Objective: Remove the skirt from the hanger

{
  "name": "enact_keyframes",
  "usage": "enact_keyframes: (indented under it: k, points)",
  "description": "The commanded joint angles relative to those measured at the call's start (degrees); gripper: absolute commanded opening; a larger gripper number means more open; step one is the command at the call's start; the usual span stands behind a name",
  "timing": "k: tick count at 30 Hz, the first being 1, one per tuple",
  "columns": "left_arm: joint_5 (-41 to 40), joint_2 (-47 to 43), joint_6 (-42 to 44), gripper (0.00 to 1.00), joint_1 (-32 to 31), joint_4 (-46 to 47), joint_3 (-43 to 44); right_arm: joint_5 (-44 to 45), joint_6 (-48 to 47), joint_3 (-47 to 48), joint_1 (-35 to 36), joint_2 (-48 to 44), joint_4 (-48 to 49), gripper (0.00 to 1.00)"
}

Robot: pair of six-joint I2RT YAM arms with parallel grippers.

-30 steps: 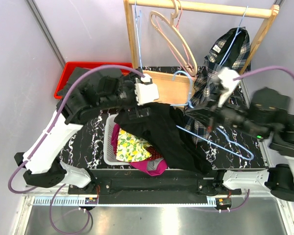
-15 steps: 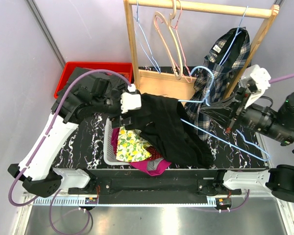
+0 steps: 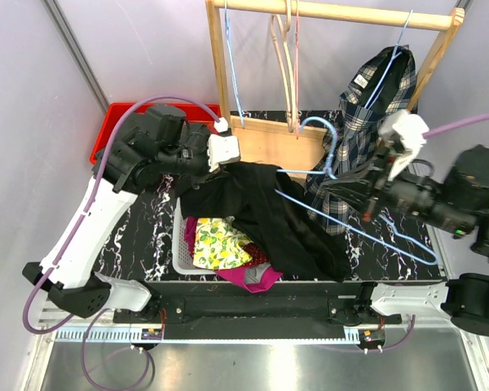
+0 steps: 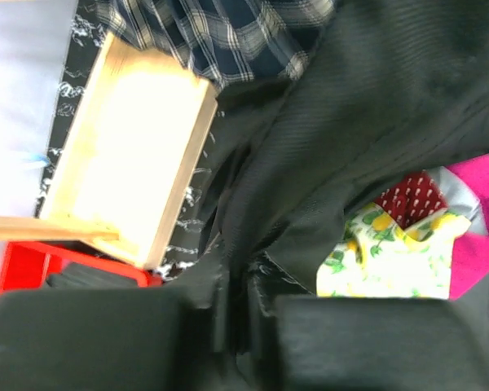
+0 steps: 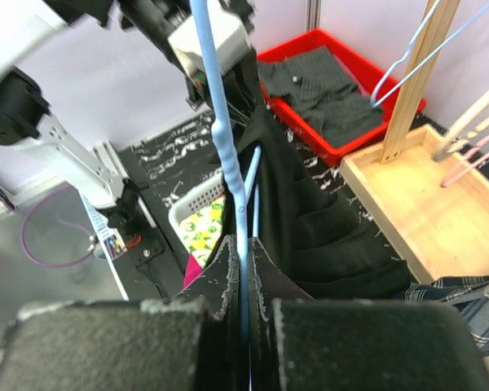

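The black skirt (image 3: 269,216) drapes over the white basket, and its upper part still wraps the left end of the light blue wire hanger (image 3: 350,226). My left gripper (image 3: 216,167) is shut on the skirt's upper left edge. In the left wrist view, dark skirt fabric (image 4: 375,122) is pinched between the closed fingers of the left gripper (image 4: 238,305). My right gripper (image 3: 373,195) is shut on the hanger to the right of the skirt. The right wrist view shows the blue wire (image 5: 224,138) clamped in the right gripper (image 5: 243,269), with the skirt (image 5: 326,212) ahead.
A white basket (image 3: 179,236) under the skirt holds lemon-print and pink clothes. A red bin (image 3: 118,114) with dark cloth sits at the back left. The wooden rack (image 3: 220,73) carries other hangers and a plaid shirt (image 3: 367,98).
My left gripper has shut on the skirt's edge and moved lower. The right arm has pulled the hanger back toward the left; the hangers on the rack have stopped swinging.
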Motion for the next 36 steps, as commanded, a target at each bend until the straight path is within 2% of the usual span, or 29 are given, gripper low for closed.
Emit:
enact_keyframes:
  k: [1, 5, 9, 10, 13, 16, 20, 22, 25, 31, 36]
  points:
    - [0.46, 0.75, 2.68, 0.0, 2.68, -3.89, -1.81, 0.65, 0.27, 5.14, -0.01, -4.07, 4.64, 0.0]
    - [-1.72, 0.13, 2.5, 0.0, 6.36, -4.69, -2.44, 2.14, 0.0, 6.02, 0.08, -5.39, 3.33, 0.0]
    - [-1.47, -1.1, -1.09, 0.0, 15.23, 0.2, 6.23, 5.13, 0.18, 4.1, -0.01, -6.45, -0.62, 0.0]
    - [-1.21, -1.45, -2.58, 0.0, 19.26, 1.8, 8.01, 6.7, 0.44, 3.39, -0.01, -6.88, -1.5, 0.0]
    - [-2.08, -1.8, -9.09, 0.04, 23.06, 6.47, 14.78, 10.3, 1.85, -0.99, 0.08, -8.64, -3.27, 0.0]
    - [-1.56, -3.29, -15.49, 0.15, 23.25, 9.54, 20.58, 13.82, 2.82, -4.69, 0.08, -10.57, -3.1, 0.0]
    - [10.37, -1.89, -29.0, 0.18, 23.16, 11.82, 30.77, 16.47, 2.73, -7.16, -0.01, -11.55, -1.69, 0.0]
    - [17.29, -1.54, -36.82, 0.18, 23.16, 14.37, 31.4, 18.4, 2.29, -7.95, -0.01, -11.02, -1.43, 0.0]
    - [22.06, -1.1, -45.54, 0.18, 23.16, 19.91, 31.49, 22.17, 1.68, -9.35, -0.01, -10.05, -0.99, 0.0]
    - [25.42, 0.48, -54.17, 0.16, 23.08, 23.26, 33.16, 36.84, 3.51, -11.2, -0.01, -8.12, -0.46, 0.0]
    - [28.06, -0.57, -61.81, 0.14, 22.81, 31.25, 32.02, 41.34, 7.03, -9.8, -0.01, -5.4, -0.99, 0.0]
